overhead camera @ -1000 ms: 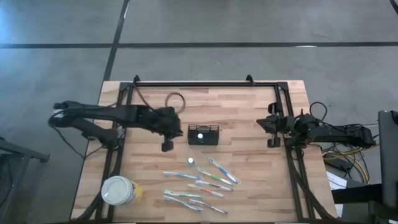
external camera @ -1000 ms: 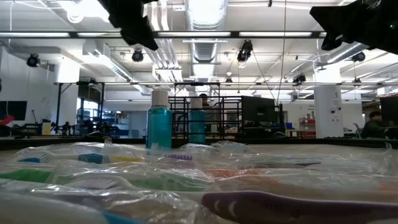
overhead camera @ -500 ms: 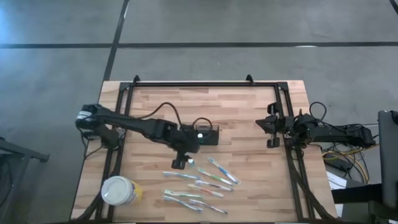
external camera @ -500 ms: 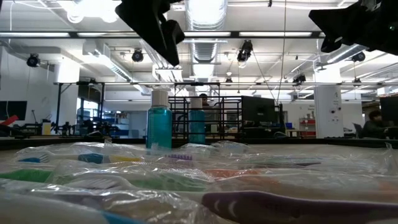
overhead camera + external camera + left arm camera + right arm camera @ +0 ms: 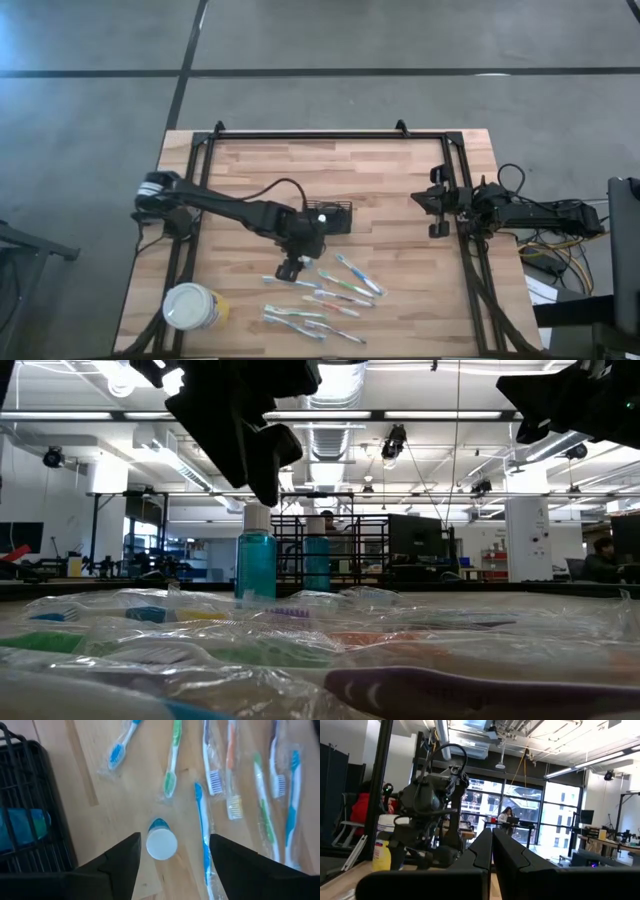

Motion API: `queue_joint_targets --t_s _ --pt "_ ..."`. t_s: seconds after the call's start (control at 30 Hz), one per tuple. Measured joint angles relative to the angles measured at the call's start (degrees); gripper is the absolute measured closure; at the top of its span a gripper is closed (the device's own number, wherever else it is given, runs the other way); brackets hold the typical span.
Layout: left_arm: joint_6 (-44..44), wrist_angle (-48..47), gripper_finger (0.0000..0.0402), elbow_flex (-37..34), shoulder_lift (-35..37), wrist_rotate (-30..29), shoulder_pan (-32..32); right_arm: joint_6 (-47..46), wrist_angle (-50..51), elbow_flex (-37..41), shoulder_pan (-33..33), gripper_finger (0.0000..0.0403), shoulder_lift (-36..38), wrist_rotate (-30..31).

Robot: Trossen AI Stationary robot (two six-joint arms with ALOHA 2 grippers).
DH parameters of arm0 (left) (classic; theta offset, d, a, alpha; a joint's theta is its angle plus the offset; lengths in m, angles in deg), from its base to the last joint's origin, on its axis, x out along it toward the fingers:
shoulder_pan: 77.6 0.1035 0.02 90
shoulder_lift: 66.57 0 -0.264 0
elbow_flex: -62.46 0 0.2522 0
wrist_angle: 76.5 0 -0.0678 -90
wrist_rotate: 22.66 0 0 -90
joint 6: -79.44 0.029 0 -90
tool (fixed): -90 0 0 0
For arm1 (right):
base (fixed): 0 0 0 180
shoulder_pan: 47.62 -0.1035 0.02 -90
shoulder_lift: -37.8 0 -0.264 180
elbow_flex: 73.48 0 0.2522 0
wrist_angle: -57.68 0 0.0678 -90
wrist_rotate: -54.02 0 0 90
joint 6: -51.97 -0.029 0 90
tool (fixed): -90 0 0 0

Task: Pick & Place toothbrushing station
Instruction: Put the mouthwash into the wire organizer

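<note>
The wooden worktop [image 5: 390, 180] carries a black frame along its far edge and both sides. The left arm reaches from the left side across to the middle, and the left gripper [image 5: 291, 268] hangs just above the far end of the toothbrush cluster, its jaws standing partly open with nothing held between them. In the left wrist view the two dark fingers [image 5: 120, 865] flank a small upright bottle [image 5: 161, 841] with a white cap and blue body, which stands free on the wood, touching neither finger. The right arm waits folded at the right edge of the worktop, and the right gripper [image 5: 437, 201] rests there with its jaws pressed together, as the right wrist view shows.

At the near left corner stands a round white tub [image 5: 190, 306] with a yellow label. The toothbrushing station [image 5: 332, 212], a black mesh caddy, sits near the middle of the worktop, just to the far right of the left gripper; part of it is hidden by the arm. A blue bottle [image 5: 22, 827] lies or stands inside one compartment, seen through the mesh in the left wrist view.

On the near side of the caddy, wrapped toothbrushes [image 5: 322, 298] lie scattered flat on the wood, in clear sleeves, with blue, green, orange and purple handles. One blue toothbrush [image 5: 202, 837] lies just beside the white-capped bottle.
</note>
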Motion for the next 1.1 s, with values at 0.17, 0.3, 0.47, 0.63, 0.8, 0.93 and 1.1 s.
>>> queue_joint_targets --t_s 0.17,0.3,0.47,0.63,0.8,0.93,1.1 --pt "0.29 0.41 0.0163 0.00 -1.11 -0.70 0.00 -0.13 0.00 0.00 0.00 0.0394 -0.02 0.00" --pt "0.29 0.64 0.0170 0.00 -2.00 -1.35 -0.02 0.04 0.00 0.00 0.00 0.0394 -0.02 0.00" --pt "1.16 0.66 0.0181 -0.01 -3.01 -1.43 -0.02 0.09 0.00 0.00 -0.02 0.0394 -0.02 0.00" --pt "1.71 0.61 0.0190 -0.02 -3.60 -1.43 -0.03 0.11 0.00 0.00 -0.02 0.0394 -0.02 0.00" --pt "1.75 0.64 0.0197 -0.02 -3.60 -1.44 -0.03 0.10 0.00 0.00 -0.02 0.0394 -0.03 0.01" --pt "1.77 0.81 0.0210 -0.02 -3.60 -1.45 -0.04 0.09 0.00 0.00 -0.02 0.0394 -0.05 0.00" --pt "1.89 0.92 0.0247 -0.02 -3.60 -1.45 -0.04 0.38 0.04 0.00 -0.02 0.0394 -0.04 0.02"
